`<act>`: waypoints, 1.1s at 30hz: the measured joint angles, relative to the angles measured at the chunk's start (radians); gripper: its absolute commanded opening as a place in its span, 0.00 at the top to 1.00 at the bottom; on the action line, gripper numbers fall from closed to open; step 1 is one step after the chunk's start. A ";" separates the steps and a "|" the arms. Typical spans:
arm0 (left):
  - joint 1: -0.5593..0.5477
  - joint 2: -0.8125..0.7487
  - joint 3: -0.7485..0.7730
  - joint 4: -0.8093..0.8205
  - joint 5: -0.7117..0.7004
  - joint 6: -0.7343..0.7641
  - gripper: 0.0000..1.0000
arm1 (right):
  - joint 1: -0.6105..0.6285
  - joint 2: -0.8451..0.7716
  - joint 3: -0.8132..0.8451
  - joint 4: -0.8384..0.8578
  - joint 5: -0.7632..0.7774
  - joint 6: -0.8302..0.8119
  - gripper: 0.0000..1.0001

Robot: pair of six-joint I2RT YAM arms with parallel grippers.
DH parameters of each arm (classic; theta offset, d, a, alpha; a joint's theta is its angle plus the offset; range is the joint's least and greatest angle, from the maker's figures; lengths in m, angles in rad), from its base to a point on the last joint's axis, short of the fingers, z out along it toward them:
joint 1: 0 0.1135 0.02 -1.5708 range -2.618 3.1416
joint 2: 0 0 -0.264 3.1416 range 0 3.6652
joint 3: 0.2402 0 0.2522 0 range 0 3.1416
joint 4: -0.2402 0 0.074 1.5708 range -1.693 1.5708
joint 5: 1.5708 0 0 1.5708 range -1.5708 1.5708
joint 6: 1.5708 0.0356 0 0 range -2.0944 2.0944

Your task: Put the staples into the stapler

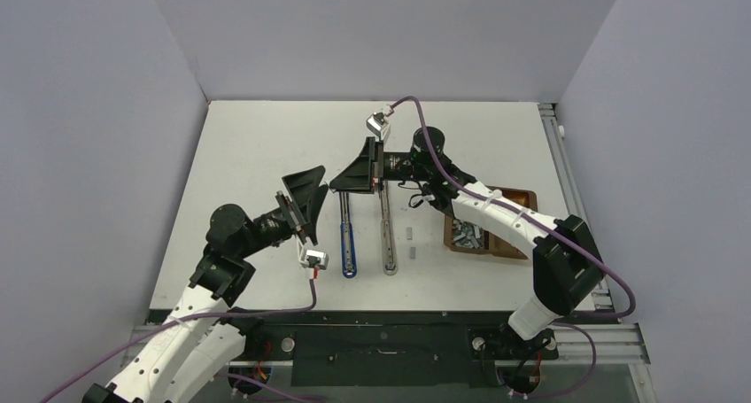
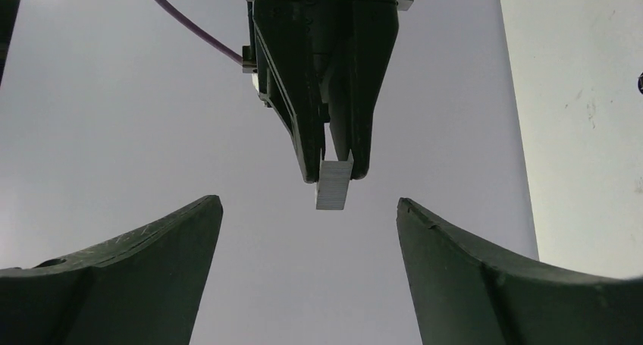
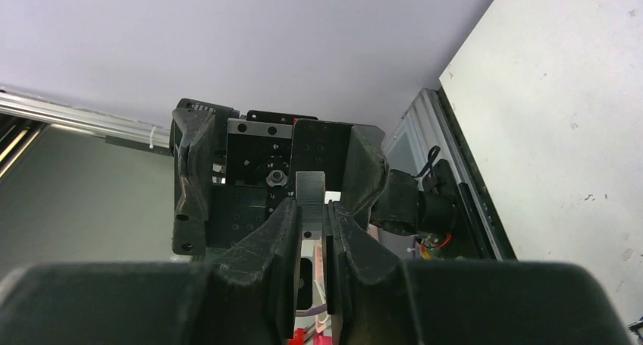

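Two staplers lie opened flat on the table, a blue one (image 1: pixel 349 248) beside a grey one (image 1: pixel 389 239). Above their far end my right gripper (image 1: pixel 336 188) is shut on a short silver strip of staples (image 2: pixel 334 186), which sticks out past the fingertips. The right wrist view shows that strip (image 3: pixel 309 187) pinched in the right gripper (image 3: pixel 312 207). My left gripper (image 1: pixel 321 190) faces it tip to tip, open; in the left wrist view the left gripper (image 2: pixel 309 202) has its fingers spread wide just short of the strip. More staples (image 1: pixel 468 235) lie piled in a brown tray.
The brown tray (image 1: pixel 522 199) sits to the right of the staplers, under the right forearm. Two loose staple strips (image 1: pixel 410 235) lie on the white table between the grey stapler and the tray. Grey walls enclose the table on three sides.
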 measured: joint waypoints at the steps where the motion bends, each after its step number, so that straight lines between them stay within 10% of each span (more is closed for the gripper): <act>1: 0.000 0.000 0.000 0.001 0.000 0.014 0.25 | 0.000 0.001 -0.005 0.011 -0.005 0.013 0.88; 33: -0.001 0.008 0.006 -0.024 -0.022 0.065 0.77 | 0.025 0.068 -0.011 0.181 -0.024 0.132 0.88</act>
